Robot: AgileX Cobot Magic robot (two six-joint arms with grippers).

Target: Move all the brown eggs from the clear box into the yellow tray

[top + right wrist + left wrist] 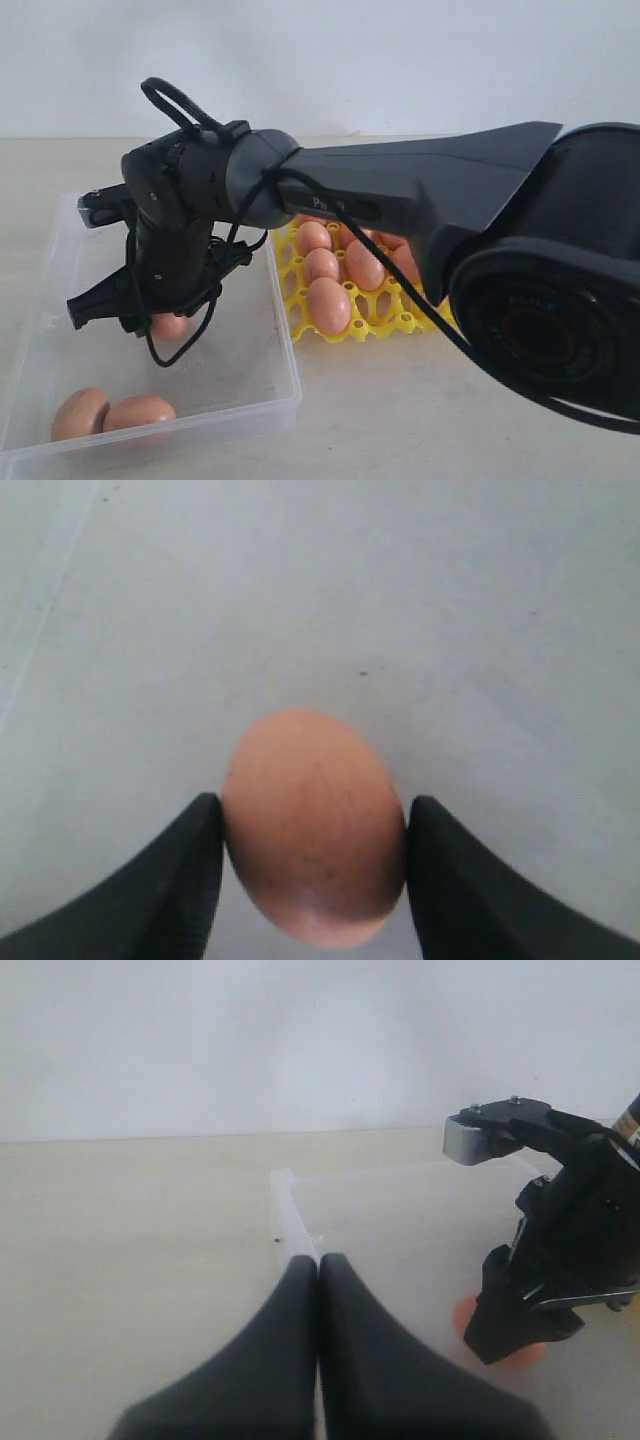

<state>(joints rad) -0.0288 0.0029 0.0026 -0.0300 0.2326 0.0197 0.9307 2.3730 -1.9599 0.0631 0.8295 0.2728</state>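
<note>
The right arm point(400, 195) reaches from the right of the exterior view across to the clear box point(285, 345), passing directly over the yellow tray point(385, 322). Approach to the tray from above is obstructed along that line. Some tray cups in view hold brown eggs point(328, 303). Inside the box, the right gripper point(312, 810) occupies the middle, jaws pressed against both sides of the held egg point(312, 860). In the box corner nearest the exterior camera lie two loose eggs point(138, 410), side by side. The box floor toward the tray side is bare. The desk point(390, 415) in front of the tray is open. The left gripper point(318, 1265), jaws together, sits close to the box rim, with open desk beside it.
</note>
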